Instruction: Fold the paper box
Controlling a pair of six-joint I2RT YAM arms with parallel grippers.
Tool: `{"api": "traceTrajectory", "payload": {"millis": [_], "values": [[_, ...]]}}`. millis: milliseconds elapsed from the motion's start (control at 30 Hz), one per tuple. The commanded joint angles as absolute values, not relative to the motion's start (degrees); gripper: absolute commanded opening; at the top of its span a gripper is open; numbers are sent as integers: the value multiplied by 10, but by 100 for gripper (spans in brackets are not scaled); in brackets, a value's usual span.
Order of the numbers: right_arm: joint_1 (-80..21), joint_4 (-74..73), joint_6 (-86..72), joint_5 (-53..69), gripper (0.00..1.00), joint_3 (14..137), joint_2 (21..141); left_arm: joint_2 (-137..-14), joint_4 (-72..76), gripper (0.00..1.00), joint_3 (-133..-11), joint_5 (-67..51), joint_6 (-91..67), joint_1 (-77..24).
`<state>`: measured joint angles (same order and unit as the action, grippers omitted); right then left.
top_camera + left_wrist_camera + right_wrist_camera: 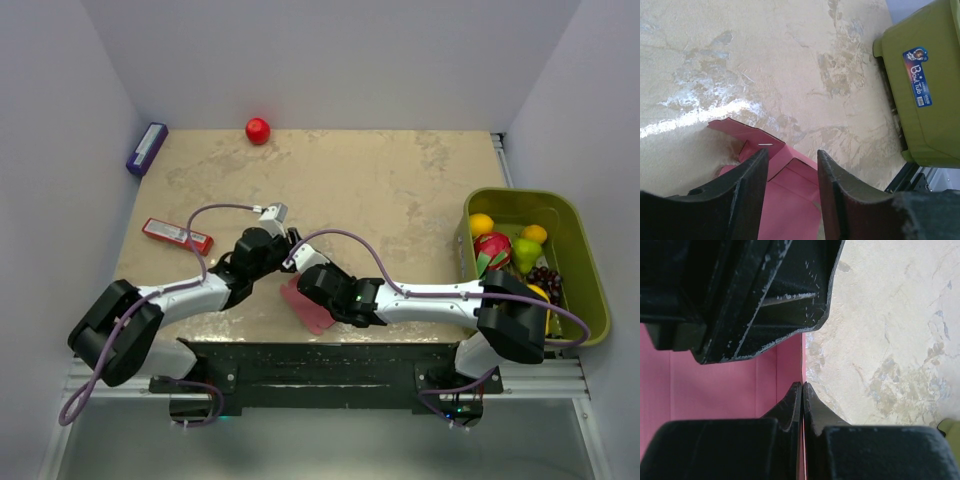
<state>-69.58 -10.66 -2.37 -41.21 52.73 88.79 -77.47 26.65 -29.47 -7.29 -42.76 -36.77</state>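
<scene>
Paper box (305, 305), top external view: one pink card piece lies on the table (380, 180) at 6 o'clock, close to the near edge. The left gripper (280, 268) meets it from 10 o'clock and the right gripper (312, 285) from 3 o'clock, so the card sits between and partly under the two. Also counted are one red ball (258, 130) at 12 o'clock, one purple box (146, 148) at 10 o'clock, one red bar packet (177, 235) at 9 o'clock, and one green bin (575, 235) at 3 o'clock holding several pieces of fruit (492, 246).

Left wrist view: the two fingers (747, 190) stand a moderate gap apart, gripping nothing. The card lies partly folded under and between them, and one creased flap (745, 131) is raised just beyond the fingertips at 11 o'clock. The bin carries one blue sticker (917, 77) at 2 o'clock.

Right wrist view: the two fingers (790, 410) are pressed together on the card's right edge, which shows as a thin red line between them. The pink sheet (715, 390) extends to 9 o'clock, and the black body of the left gripper is close above it.
</scene>
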Motion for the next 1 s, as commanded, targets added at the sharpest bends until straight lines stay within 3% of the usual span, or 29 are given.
{"api": "traceTrajectory", "payload": {"millis": [0, 200, 367, 533, 667, 967], "values": [[-695, -115, -30, -378, 0, 515, 904, -791, 304, 43, -318, -97, -442, -366], [-695, -112, -25, -379, 0, 518, 907, -803, 319, 41, -314, -111, -452, -367], [-694, -112, -24, -383, 0, 519, 911, -818, 334, 30, -309, -129, -462, -367], [-695, -116, -25, -381, 0, 522, 914, -824, 345, 26, -295, -131, -467, -367], [-695, -120, -30, -381, 6, 524, 914, -831, 357, 23, -290, -134, -472, -367], [-695, -136, -53, -376, 34, 524, 894, -839, 373, 21, -276, -135, -471, -367]]}}
